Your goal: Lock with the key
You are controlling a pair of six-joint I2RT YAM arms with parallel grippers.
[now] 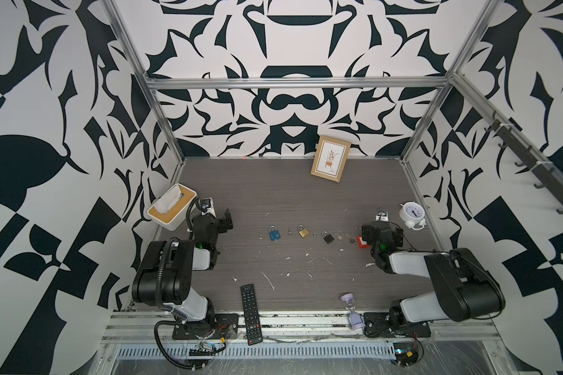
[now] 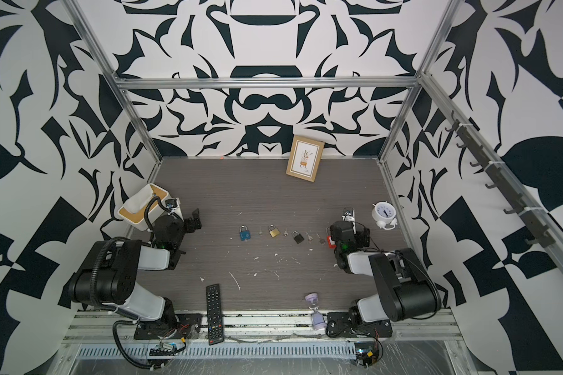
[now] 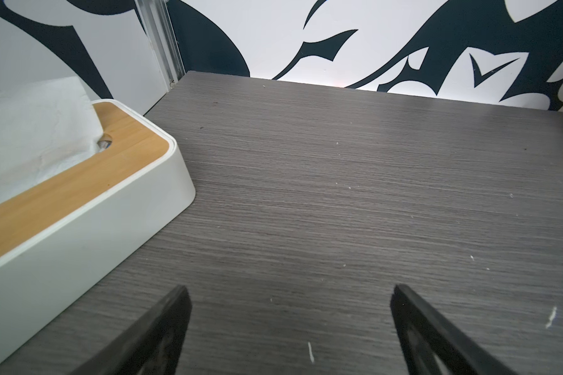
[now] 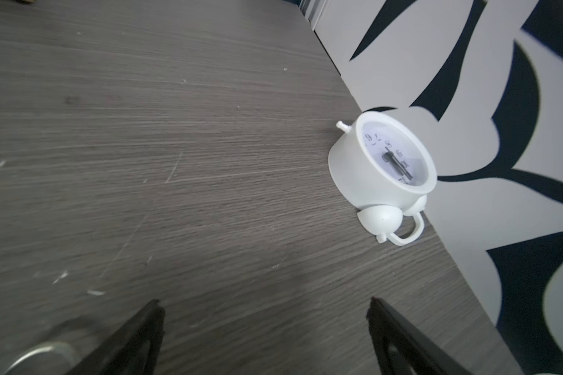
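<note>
Padlocks lie in a row across the middle of the grey wood-grain table in both top views: a blue padlock, a brass padlock, a black padlock and a red padlock. Small keys lie loose on the table between them. The red padlock is partly covered by the right arm's wrist. Neither wrist view shows any of this row clearly. The left wrist view shows the left gripper with its jaws spread wide and nothing between them, over bare table, and a white tissue box with a wooden lid just beside it. The right wrist view shows the right gripper, likewise wide apart and empty, with a white alarm clock lying face up near the side wall. A blurred curve of grey metal at that view's edge is too unclear to name. Only the top views show the black remote control, the lilac sand timer and the picture frame leaning on the back wall.
</note>
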